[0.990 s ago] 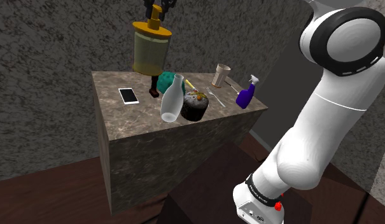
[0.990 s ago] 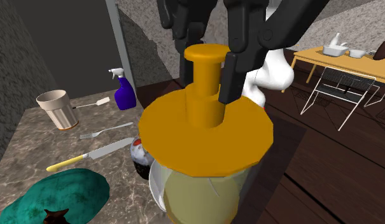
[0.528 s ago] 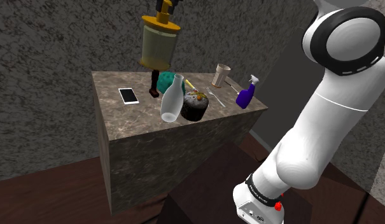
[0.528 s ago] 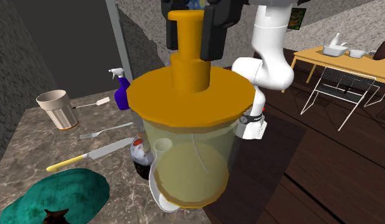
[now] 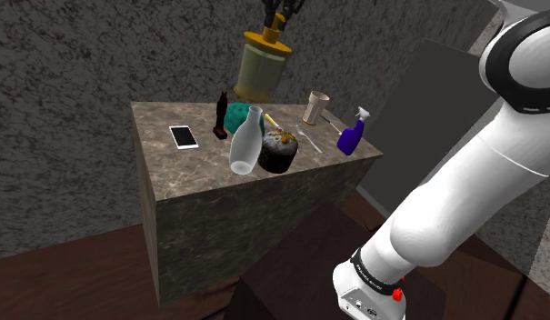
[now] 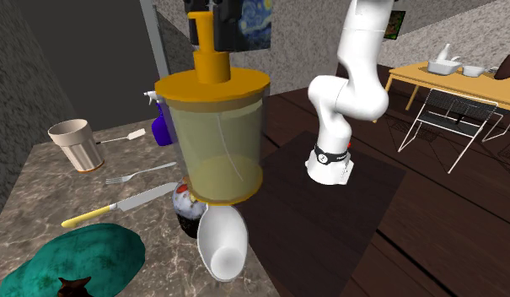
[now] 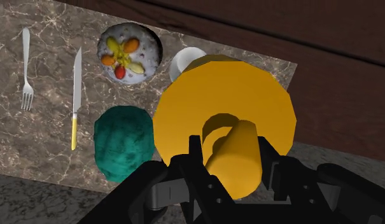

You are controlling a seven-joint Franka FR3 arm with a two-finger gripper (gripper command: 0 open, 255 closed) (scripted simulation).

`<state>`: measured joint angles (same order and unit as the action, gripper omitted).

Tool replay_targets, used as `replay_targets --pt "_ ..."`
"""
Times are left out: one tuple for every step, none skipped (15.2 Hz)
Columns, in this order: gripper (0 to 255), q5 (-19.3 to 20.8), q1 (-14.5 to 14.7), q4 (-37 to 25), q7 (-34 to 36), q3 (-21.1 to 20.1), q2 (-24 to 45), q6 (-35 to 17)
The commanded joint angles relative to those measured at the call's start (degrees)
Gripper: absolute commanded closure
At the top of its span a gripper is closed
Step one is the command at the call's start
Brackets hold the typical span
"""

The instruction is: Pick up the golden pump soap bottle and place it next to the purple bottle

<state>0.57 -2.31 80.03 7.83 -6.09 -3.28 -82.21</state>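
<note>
The golden pump soap bottle (image 5: pixel 262 69) hangs high above the marble table (image 5: pixel 173 173), with a gold lid and a pale yellowish body. My gripper (image 5: pixel 280 13) is shut on its pump head from above. In the second exterior view the soap bottle (image 6: pixel 219 139) is large in front, the gripper (image 6: pixel 212 22) clasping the pump. In the wrist view the fingers (image 7: pixel 192 167) clasp the gold pump (image 7: pixel 234 154) over the round lid (image 7: pixel 223 121). The purple spray bottle (image 5: pixel 352 136) stands upright at the table's corner on the shoulder view's right, and the purple bottle (image 6: pixel 163 123) is partly hidden behind the soap bottle.
On the table stand a white vase (image 5: pixel 246 141), a decorated cake (image 5: pixel 278 151), a teal cloth lump (image 7: pixel 124 141), a dark slim bottle (image 5: pixel 221 115), a white phone (image 5: pixel 183 136), a beige cup (image 5: pixel 315 107), a knife (image 7: pixel 76 95) and a fork (image 7: pixel 26 67).
The gripper has carried the soap bottle toward the shoulder view's right, from above the phone side to above the teal lump, nearer the purple bottle. Table items are unmoved.
</note>
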Motion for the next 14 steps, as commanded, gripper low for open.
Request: replay_targets --pt "255 -0.34 -1.27 1.82 -2.81 1.5 -1.7 -0.22" --pt "255 -0.47 -1.9 2.82 -4.22 2.3 -2.57 -0.37" --pt "255 -0.57 -2.51 3.73 -5.62 3.11 -3.37 -0.48" --pt "255 -0.64 -3.12 4.56 -7.03 3.92 -4.11 -0.58" --pt "255 -0.69 -3.71 5.3 -8.45 4.76 -4.77 -0.65" --pt "255 -0.71 -4.29 5.95 -9.86 5.6 -5.37 -0.71" --pt "255 -0.72 -4.84 6.53 -11.27 6.46 -5.9 -0.75" --pt "255 -0.71 -5.4 7.03 -12.69 7.32 -6.37 -0.78" --pt "255 -0.69 -5.97 7.45 -14.12 8.18 -6.78 -0.79" --pt "255 -0.65 -6.52 7.8 -15.54 9.06 -7.12 -0.79" --pt "255 -0.61 -7.07 8.07 -16.97 9.94 -7.39 -0.78" --pt "255 -0.57 -7.63 8.27 -18.41 10.82 -7.6 -0.76" --pt "255 -0.53 -8.18 8.39 -19.85 11.71 -7.75 -0.73" --pt "255 -0.48 -8.72 8.44 -21.29 12.62 -7.83 -0.69"
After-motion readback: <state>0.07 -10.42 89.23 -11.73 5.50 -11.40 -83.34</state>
